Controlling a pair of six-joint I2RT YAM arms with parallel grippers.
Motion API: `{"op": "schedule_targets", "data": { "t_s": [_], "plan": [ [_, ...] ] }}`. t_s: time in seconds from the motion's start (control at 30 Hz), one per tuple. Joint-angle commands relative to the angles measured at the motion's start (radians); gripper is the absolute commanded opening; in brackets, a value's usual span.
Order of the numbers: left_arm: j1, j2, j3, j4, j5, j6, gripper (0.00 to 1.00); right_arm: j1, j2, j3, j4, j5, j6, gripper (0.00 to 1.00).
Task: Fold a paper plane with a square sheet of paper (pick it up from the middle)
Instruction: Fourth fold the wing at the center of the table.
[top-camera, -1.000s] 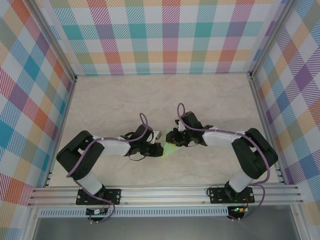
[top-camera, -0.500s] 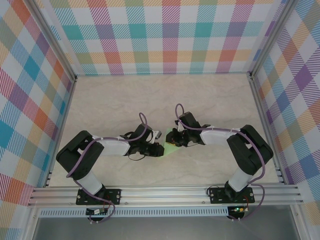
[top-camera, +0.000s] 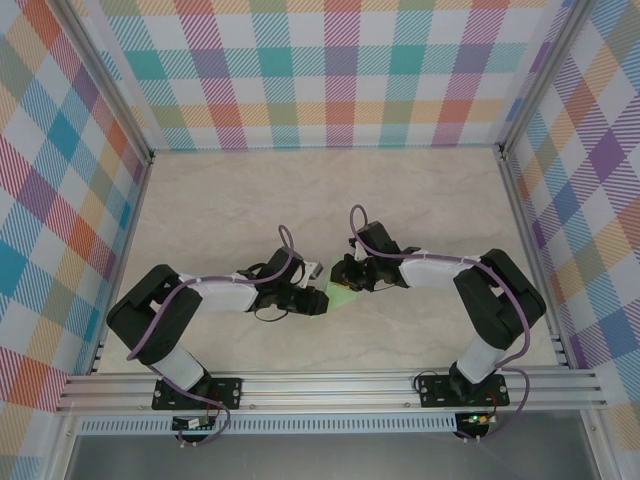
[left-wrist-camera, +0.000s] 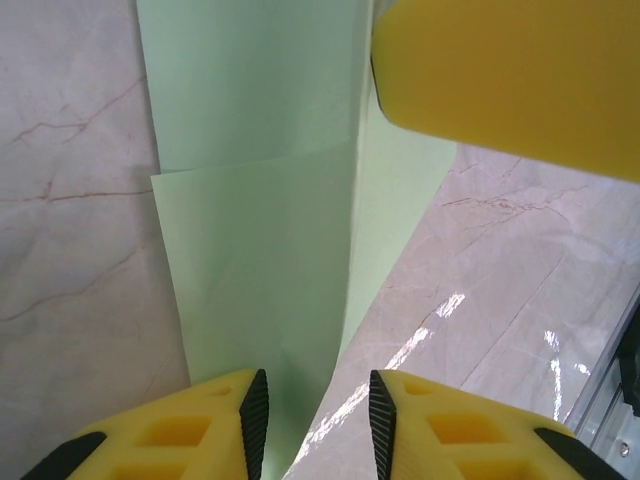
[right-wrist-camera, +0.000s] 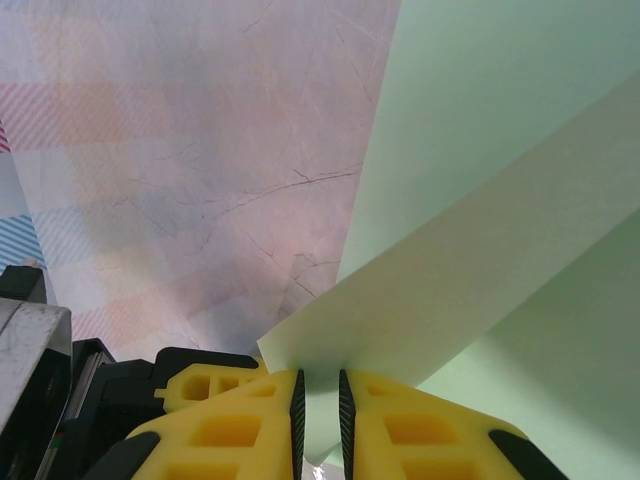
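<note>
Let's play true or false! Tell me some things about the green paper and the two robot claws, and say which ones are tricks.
1. The paper is pale green. True.
2. The right gripper pinches an edge of the paper. True.
3. The left gripper is squeezed shut. False: it stands open, with a gap.
4. The paper lies against the far wall. False: it sits mid-table, between both grippers.

I see the pale-green paper sheet (top-camera: 343, 297) partly folded on the worktop (top-camera: 250, 200), plain and unmarked, overlapping flaps meeting along a straight lengthwise crease, one folded edge lifted and nipped in the right claw (right-wrist-camera: 320, 385).
</note>
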Motion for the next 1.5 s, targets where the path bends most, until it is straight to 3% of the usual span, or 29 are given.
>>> {"op": "schedule_targets", "data": {
  "t_s": [0.0,0.47,0.87,1.27,1.47],
  "plan": [
    [-0.015,-0.024,0.012,-0.068,-0.048,0.042,0.35,0.005,0.018,0.027,-0.007,0.005,0.013,0.19],
    [-0.028,-0.083,0.022,-0.078,-0.119,0.084,0.38,0.006,0.016,0.025,-0.001,-0.002,0.016,0.19],
    [-0.066,-0.025,0.056,-0.096,-0.159,0.142,0.38,0.005,0.018,0.03,0.003,-0.009,0.018,0.19],
    [-0.134,-0.02,0.071,-0.134,-0.329,0.179,0.38,0.005,0.018,0.038,-0.001,-0.01,0.016,0.19],
    [-0.157,-0.017,0.081,-0.156,-0.383,0.199,0.31,0.005,0.017,0.039,-0.001,-0.01,0.018,0.19]
  ]
}}
